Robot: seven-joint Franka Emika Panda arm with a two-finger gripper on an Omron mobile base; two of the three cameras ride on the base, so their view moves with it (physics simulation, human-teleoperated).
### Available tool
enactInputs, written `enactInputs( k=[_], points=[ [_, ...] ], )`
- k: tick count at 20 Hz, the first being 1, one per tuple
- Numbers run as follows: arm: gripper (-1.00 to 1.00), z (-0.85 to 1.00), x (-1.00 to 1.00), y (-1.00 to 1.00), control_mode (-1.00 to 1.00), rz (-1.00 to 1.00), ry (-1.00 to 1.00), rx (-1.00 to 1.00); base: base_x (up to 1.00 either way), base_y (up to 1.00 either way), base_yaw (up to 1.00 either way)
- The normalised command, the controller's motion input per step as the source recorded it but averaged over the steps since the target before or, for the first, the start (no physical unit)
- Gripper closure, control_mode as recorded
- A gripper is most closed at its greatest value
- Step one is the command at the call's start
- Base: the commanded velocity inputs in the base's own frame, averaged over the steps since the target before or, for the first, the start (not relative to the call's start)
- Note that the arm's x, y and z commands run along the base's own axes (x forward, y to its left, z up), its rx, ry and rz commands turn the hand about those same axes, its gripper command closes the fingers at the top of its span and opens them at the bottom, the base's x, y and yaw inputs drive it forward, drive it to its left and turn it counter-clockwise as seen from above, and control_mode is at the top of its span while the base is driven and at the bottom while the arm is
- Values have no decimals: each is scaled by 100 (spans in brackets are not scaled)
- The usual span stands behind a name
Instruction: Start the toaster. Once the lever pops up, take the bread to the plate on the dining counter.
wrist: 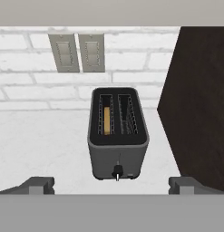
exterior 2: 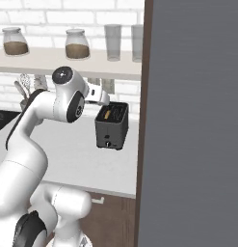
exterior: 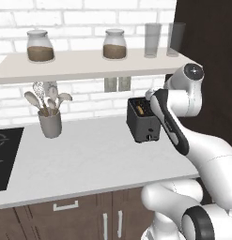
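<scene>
The gripper [wrist: 111,185] hangs with its jaws spread wide and nothing between them. The toaster [wrist: 118,136] stands just ahead of and below it, centred between the fingertips, with the bread [wrist: 106,120] upright in its left slot.

Toaster [exterior: 142,123] right side behind the arm; bread [wrist: 106,120] mostly sunk in slot.

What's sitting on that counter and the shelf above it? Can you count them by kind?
Lidded glass jars with brown contents: 2
Clear empty drinking glasses: 2
Grey utensil holder with pale spoons: 1
Dark grey boxy toaster: 1
Tan bread slice in toaster: 1
Total: 7
</scene>
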Motion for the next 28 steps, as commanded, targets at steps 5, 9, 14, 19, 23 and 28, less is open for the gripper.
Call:
enactInputs(
  k=[5, 9, 14, 19, 23, 28],
  points=[
    [-100, 0, 0, 0, -100, 0, 0, 0, 0, 0, 0],
    [-100, 0, 0, 0, -100, 0, 0, 0, 0, 0, 0],
    [-100, 0, 0, 0, -100, 0, 0, 0, 0, 0, 0],
    [-100, 0, 0, 0, -100, 0, 0, 0, 0, 0, 0],
    [-100, 0, 0, 0, -100, 0, 0, 0, 0, 0, 0],
    [-100, 0, 0, 0, -100, 0, 0, 0, 0, 0, 0]
  ],
)
